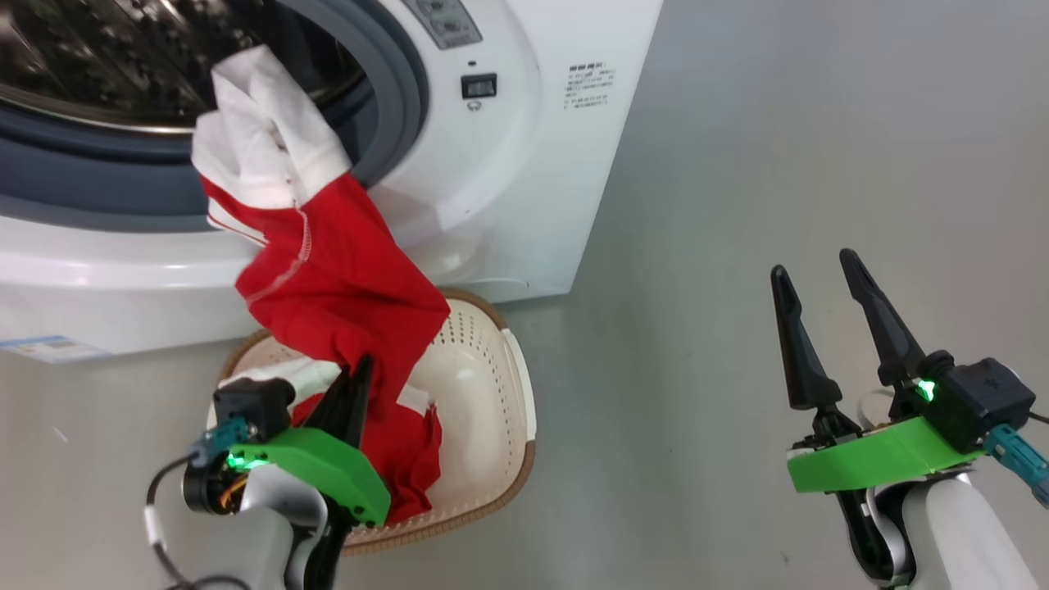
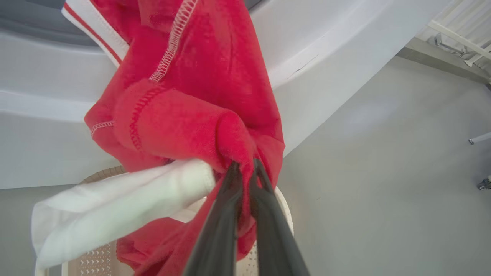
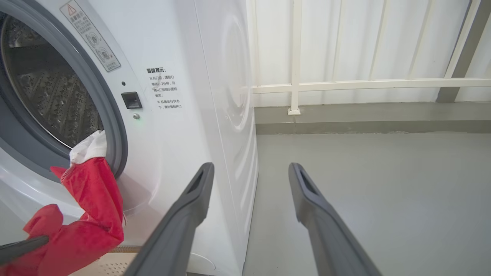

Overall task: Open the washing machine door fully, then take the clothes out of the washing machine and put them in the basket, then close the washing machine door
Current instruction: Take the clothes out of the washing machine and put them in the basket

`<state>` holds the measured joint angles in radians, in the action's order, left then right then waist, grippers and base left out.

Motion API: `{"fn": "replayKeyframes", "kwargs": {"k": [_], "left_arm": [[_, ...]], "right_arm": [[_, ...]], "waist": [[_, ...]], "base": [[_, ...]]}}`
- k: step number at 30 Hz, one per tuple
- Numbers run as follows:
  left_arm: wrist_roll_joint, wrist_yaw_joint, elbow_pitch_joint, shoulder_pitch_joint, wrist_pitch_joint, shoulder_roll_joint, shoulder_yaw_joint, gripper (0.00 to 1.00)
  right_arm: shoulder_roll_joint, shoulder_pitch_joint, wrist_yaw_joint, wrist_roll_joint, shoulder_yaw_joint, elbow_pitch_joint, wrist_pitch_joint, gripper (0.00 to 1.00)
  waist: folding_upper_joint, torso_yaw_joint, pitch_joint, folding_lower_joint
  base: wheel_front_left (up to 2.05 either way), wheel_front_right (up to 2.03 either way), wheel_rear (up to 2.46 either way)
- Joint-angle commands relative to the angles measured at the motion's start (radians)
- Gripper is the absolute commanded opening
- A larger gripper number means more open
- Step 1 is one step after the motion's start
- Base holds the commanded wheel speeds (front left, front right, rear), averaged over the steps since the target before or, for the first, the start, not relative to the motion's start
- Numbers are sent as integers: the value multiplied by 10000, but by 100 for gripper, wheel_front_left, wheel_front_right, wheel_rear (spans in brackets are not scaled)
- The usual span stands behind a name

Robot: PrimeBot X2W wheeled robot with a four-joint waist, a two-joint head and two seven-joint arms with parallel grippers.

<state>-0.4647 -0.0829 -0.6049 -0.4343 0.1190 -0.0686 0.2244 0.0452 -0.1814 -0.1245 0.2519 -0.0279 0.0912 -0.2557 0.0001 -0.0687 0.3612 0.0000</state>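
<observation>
**Clothes half out, L pincer clamped on red fabric**

Washer [image 1: 508, 205]: white front-loader, upper left in head view. Drum mouth is uncovered w/ grey seal [image 1: 397, 90] round it.
Clothes [image 1: 328, 270]: red + white bundle hangs from the drum lip over the seal and down the washer front. White piece is up top, and the lower red end lies in the basket.
Basket [image 1: 492, 385]: on the floor [image 1: 737, 205] just beside washer's foot.
L pincer [image 1: 363, 365]: above basket, fingers pinched tight on a red fold, white cloth just beside the tips.
R pincer [image 1: 813, 264]: well apart to the right over bare floor, fingers spread wide, nothing between them.
</observation>
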Motion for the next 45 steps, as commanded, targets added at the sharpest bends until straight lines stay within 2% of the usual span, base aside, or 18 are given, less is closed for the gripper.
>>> {"fn": "replayKeyframes", "kwargs": {"k": [1, 2, 9, 21, 31, 42, 43, 44, 45], "left_arm": [[-68, -133, 20, -222, 60, -137, -229, 0], [-127, -200, -620, -520, 122, -118, -165, 0], [-393, -366, -2735, -1355, 280, -112, -31, 0], [-726, -468, -5359, -2490, 526, -176, 335, 0], [-1188, -475, -6403, -2786, 27, -232, 698, 0], [-1464, -476, -6710, -2830, -102, -363, 792, 0], [-1456, -476, -6727, -2831, -145, -381, 834, 4], [-1459, -476, -6739, -2835, -155, -391, 864, 22], [-1485, -476, -6749, -2846, -145, -397, 867, 33]], "right_arm": [[50, -217, -62, -15, -266, -267, -61, 100], [50, -297, -62, 5, -312, -258, -61, 100], [50, -497, -62, 92, -437, -228, -61, 100], [50, -824, -62, 88, -551, -358, -61, 100], [50, -1014, -62, 81, -658, -396, -61, 100], [50, -1129, -62, 95, -716, -411, -61, 100], [50, -1133, -62, 98, -720, -406, -61, 100], [50, -1137, -62, 97, -719, -398, -61, 100], [50, -1140, -62, 98, -715, -391, -61, 100]], "waist": [[-1, -66, 244, 0], [-1, -109, 387, 0], [-1, -297, 865, 0], [-1, -557, 1821, 0], [-1, -750, 2351, 0], [-1, -915, 2595, 0], [-1, -925, 2597, 0], [-1, -927, 2592, 0], [-1, -924, 2585, 0]], "base": [[0, 0, 0], [0, 0, 0], [0, 0, 0], [0, 0, 0], [0, 0, 0], [0, 0, 0], [0, 0, 0], [0, 0, 0], [0, 0, 0]]}}
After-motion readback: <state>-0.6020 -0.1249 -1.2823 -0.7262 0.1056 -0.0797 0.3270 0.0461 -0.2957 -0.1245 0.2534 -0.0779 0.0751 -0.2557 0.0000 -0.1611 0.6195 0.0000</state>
